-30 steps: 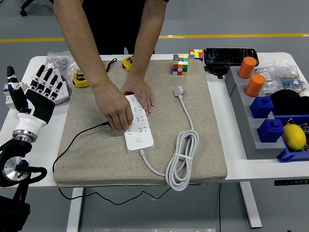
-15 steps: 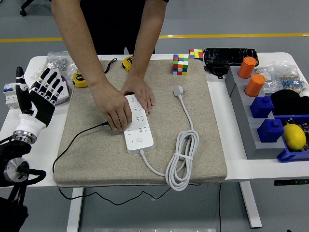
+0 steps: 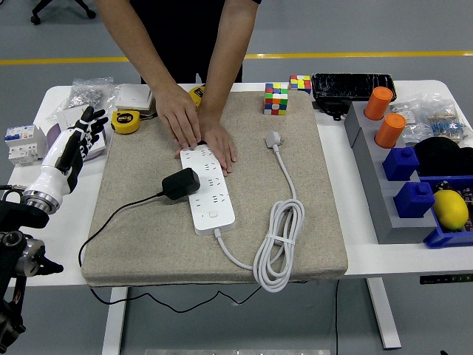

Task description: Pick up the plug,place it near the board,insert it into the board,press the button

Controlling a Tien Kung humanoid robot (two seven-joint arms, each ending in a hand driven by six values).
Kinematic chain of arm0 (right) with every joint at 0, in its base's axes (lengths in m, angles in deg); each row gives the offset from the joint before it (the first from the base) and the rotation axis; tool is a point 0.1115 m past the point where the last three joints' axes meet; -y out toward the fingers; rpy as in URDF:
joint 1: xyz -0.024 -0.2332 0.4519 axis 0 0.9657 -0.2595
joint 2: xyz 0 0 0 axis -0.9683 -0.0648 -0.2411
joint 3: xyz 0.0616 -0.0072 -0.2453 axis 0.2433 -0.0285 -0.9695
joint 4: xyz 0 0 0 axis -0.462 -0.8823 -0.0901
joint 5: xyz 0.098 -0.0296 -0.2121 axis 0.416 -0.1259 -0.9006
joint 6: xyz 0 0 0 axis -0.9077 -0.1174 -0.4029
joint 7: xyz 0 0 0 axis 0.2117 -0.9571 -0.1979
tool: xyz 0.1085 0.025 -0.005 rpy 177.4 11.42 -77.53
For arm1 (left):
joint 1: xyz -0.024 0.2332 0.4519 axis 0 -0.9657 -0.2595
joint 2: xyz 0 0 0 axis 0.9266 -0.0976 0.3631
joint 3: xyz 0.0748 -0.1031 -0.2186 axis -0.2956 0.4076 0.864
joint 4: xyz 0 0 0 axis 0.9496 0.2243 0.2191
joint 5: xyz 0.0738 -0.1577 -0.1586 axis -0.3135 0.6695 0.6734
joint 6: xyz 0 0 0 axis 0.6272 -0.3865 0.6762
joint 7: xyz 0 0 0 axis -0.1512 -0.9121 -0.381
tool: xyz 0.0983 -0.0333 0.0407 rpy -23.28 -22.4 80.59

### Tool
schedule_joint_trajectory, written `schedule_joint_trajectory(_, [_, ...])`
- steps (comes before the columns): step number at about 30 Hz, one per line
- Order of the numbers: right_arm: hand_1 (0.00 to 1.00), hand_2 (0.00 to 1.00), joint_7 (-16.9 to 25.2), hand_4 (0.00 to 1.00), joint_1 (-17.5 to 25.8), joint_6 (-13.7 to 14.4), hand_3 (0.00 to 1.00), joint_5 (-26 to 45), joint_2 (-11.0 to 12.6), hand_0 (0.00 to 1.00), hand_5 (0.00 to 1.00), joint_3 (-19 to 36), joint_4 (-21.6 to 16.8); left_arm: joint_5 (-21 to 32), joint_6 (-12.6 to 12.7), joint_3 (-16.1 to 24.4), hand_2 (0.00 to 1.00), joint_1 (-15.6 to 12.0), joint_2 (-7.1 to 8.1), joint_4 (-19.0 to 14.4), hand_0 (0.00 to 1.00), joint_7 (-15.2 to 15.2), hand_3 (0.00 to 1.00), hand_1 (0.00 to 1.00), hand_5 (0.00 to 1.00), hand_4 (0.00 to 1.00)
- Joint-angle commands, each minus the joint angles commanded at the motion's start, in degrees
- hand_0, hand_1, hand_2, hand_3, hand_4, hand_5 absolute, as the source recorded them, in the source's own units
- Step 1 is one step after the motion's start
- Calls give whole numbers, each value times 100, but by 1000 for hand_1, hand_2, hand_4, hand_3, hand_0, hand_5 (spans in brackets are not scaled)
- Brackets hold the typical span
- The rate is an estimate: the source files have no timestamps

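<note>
A white power strip (image 3: 208,191) lies on the beige mat (image 3: 148,237), with its round button (image 3: 213,214) near the front end. A black plug (image 3: 181,183) with a black cord lies at the strip's left edge; whether it sits in a socket I cannot tell. A person at the far side holds both hands (image 3: 194,126) on the strip's far end. My left hand (image 3: 76,145) hovers at the table's left side, fingers spread and empty, well left of the plug. The right arm is out of view.
The strip's white cable (image 3: 279,244) lies coiled on the mat's right, ending in a white plug (image 3: 274,138). Puzzle cubes (image 3: 276,98), yellow tape measures (image 3: 126,120), a black case (image 3: 352,85) and bins with orange and blue pieces (image 3: 399,159) ring the mat.
The person's hand lifted off the black plug, leaving it at the strip's left edge, and moved to the strip's far end. My left hand turned and shifted slightly right toward the mat.
</note>
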Motion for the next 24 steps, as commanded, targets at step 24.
schedule_joint_trajectory(24, [894, 846, -12, 998, 10, -7, 869, -41, 42, 953, 948, -52, 0, -4489, -121, -1867, 946, 489, 96, 152, 998, -326, 910, 998, 571, 998])
